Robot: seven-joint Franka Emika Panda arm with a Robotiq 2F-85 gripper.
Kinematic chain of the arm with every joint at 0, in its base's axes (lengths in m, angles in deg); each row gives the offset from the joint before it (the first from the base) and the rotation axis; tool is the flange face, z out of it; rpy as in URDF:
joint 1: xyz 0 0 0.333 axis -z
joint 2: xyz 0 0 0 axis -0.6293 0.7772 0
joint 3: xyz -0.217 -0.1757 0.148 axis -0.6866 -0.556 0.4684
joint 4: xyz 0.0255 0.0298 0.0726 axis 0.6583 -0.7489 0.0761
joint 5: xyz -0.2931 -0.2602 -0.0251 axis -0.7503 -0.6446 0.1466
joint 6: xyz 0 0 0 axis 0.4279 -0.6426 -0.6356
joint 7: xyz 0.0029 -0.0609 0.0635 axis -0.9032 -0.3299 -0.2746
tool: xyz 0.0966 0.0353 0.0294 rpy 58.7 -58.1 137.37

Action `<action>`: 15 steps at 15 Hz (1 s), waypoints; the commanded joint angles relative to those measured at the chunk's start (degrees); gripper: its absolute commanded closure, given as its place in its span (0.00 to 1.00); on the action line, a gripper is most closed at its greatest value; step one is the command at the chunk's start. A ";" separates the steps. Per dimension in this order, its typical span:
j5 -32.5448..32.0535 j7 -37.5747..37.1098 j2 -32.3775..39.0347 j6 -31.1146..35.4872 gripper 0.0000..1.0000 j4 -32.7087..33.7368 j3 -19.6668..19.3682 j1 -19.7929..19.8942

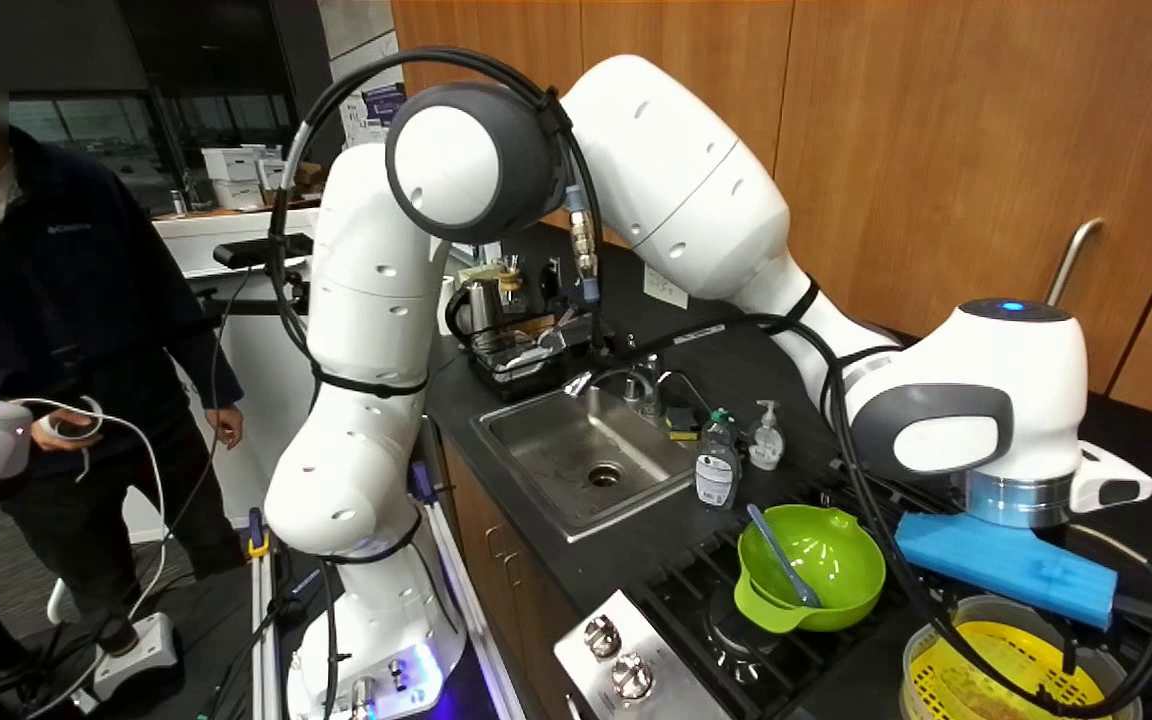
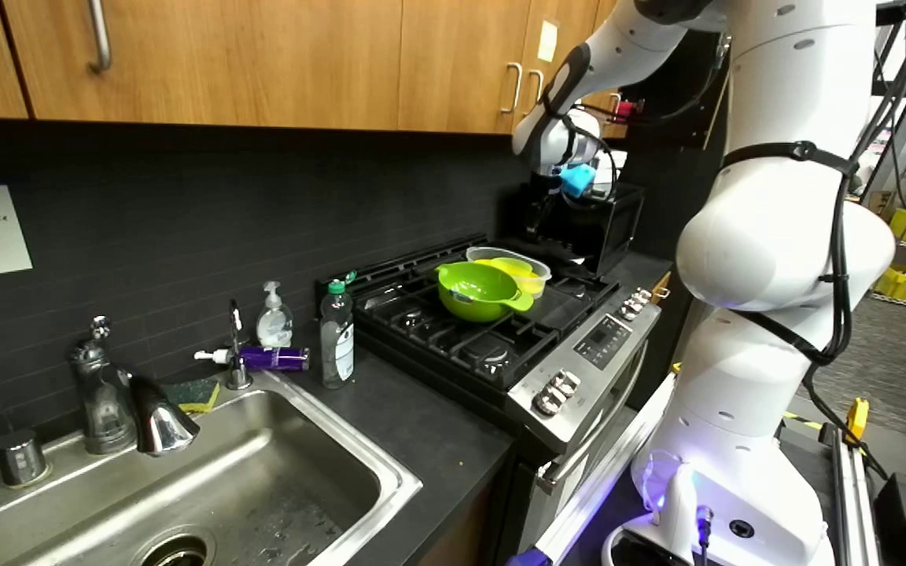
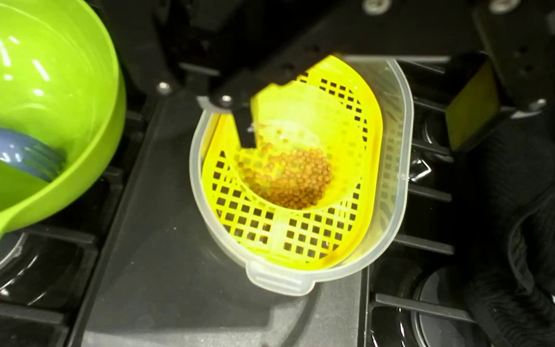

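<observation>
My gripper (image 3: pixel 357 132) is open and empty in the wrist view, with one finger on each side of the view. The left finger (image 3: pixel 244 130) shows over a yellow-tinted round bowl (image 3: pixel 306 108) that holds small orange-brown beads (image 3: pixel 304 180). The bowl sits in a yellow strainer (image 3: pixel 373 144) inside a clear container (image 3: pixel 395 159). The right finger (image 3: pixel 472 113) shows past the container's right rim. In an exterior view the gripper (image 2: pixel 534 228) is dark and hangs above the container (image 2: pixel 539 279); its fingertips are hard to make out. A green bowl (image 3: pixel 41 86) with a blue fork (image 3: pixel 17 149) stands beside the container.
The containers stand on a black gas stove (image 2: pixel 421 322). A soap bottle (image 1: pixel 716 465), a pump bottle (image 1: pixel 766 437) and a steel sink (image 1: pixel 556 440) lie beyond the green bowl. Black cloth (image 3: pixel 542 241) lies at the right. Wooden cabinets (image 1: pixel 986 180) hang above. A person (image 1: pixel 66 300) stands nearby.
</observation>
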State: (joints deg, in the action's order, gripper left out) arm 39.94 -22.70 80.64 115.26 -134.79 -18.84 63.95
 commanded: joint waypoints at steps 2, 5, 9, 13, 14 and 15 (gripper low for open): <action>-1.43 -1.43 5.17 -2.37 0.00 4.93 -0.17 -0.21; -1.78 -1.55 8.19 -3.04 0.00 7.31 0.03 -0.11; -2.97 -2.99 7.91 -1.35 0.00 5.93 0.56 0.58; -3.90 -3.30 9.37 -4.68 0.00 8.29 0.60 -0.26; -3.59 -3.64 10.55 -6.32 0.00 9.76 0.92 -0.37; -3.48 -3.35 11.87 -8.13 0.00 11.36 1.38 -0.39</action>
State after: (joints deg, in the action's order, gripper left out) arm 37.44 -25.41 89.34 111.74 -128.04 -18.33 63.86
